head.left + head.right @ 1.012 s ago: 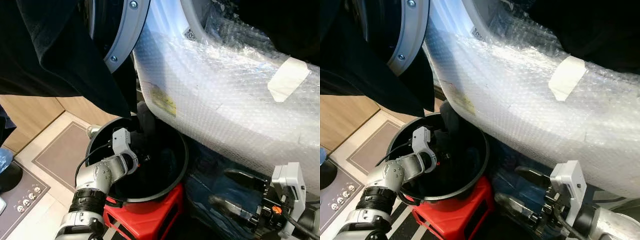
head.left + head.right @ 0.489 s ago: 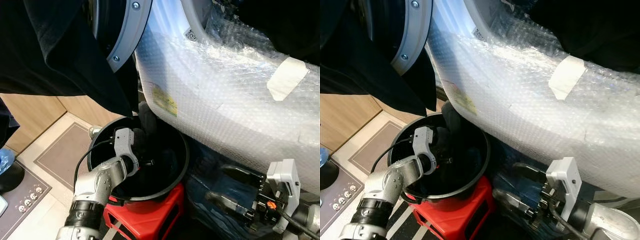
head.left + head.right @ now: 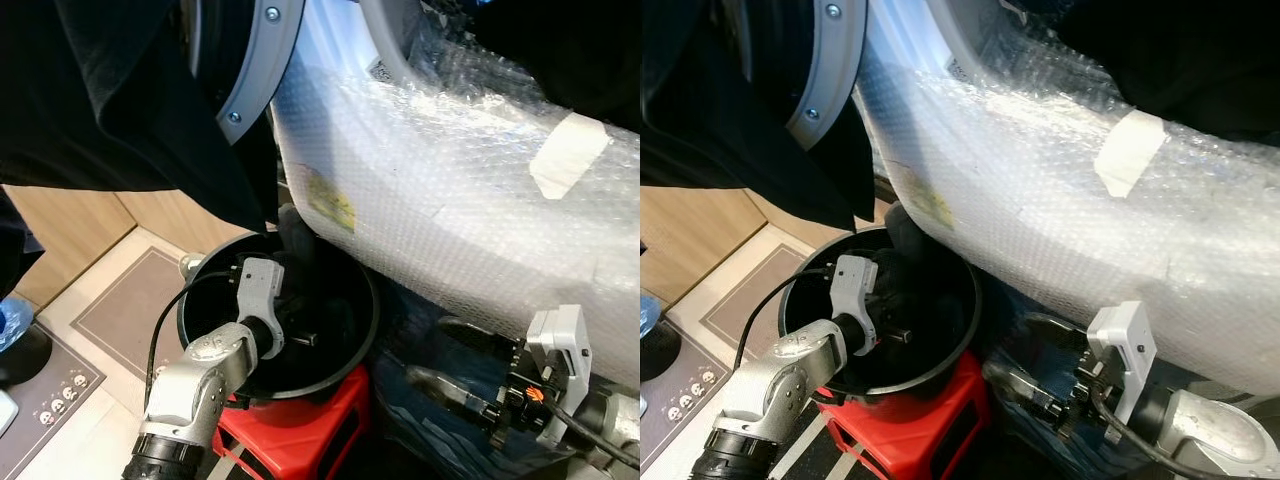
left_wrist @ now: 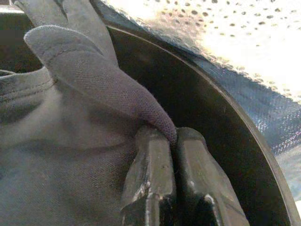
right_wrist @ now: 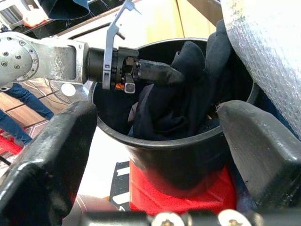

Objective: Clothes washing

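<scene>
Left gripper (image 4: 171,141) on woven dark garment (image 4: 70,155)

I stand in a home laundry spot: a bubble-wrapped washing machine (image 3: 450,200) with open door (image 3: 250,60), tiled floor (image 3: 110,300).

A black round bucket (image 3: 362,330) stands upright on a red stool (image 3: 310,435), just beside the washing machine wrapped in bubble wrap (image 3: 450,200). Inside the bucket lies a dark crumpled garment (image 5: 188,101); one part of it rises above the rim. A fold of this garment (image 4: 94,80) is pinched between two black fingers.
</scene>
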